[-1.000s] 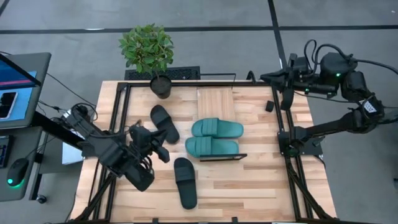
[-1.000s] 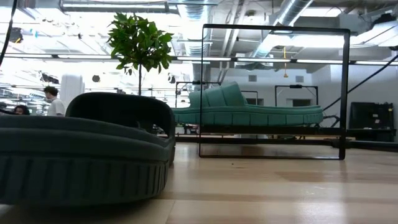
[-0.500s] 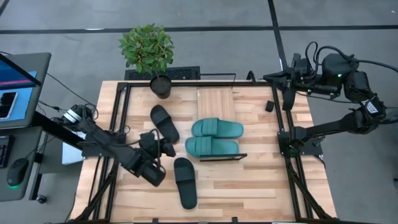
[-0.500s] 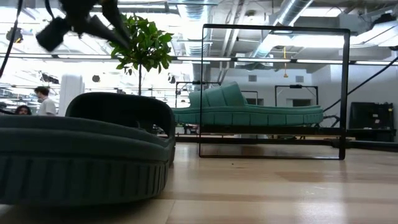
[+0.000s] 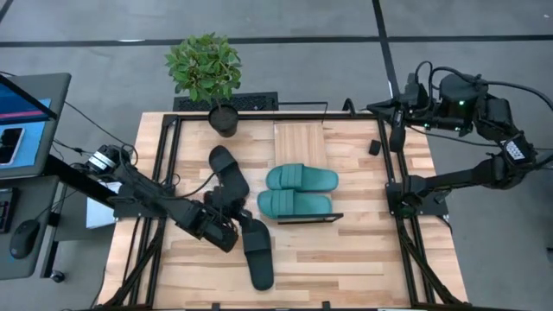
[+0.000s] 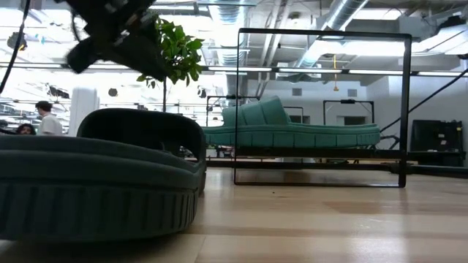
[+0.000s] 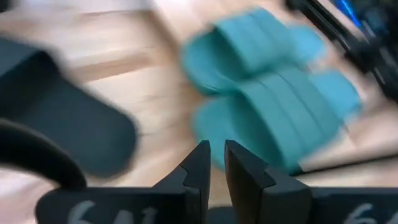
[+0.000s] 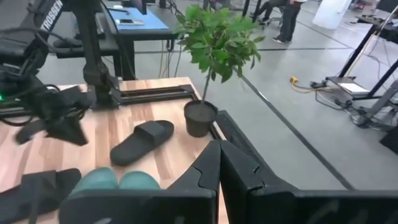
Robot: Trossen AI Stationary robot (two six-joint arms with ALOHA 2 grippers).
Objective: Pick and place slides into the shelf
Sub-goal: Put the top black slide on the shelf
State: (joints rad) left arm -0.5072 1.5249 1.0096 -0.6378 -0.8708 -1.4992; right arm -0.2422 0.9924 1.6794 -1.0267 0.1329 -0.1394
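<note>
Now the left gripper (image 5: 232, 210) has come down toward the table and hangs between the 2 black slides (image 5: 257, 252), close to the 2 green slides (image 5: 295, 204) lying on the shelf (image 5: 301, 140). Its fingers are almost closed and hold nothing. I judge it is approaching a black slide. The right gripper (image 5: 399, 105) waits at the far right edge, fingers closed, empty.
</note>
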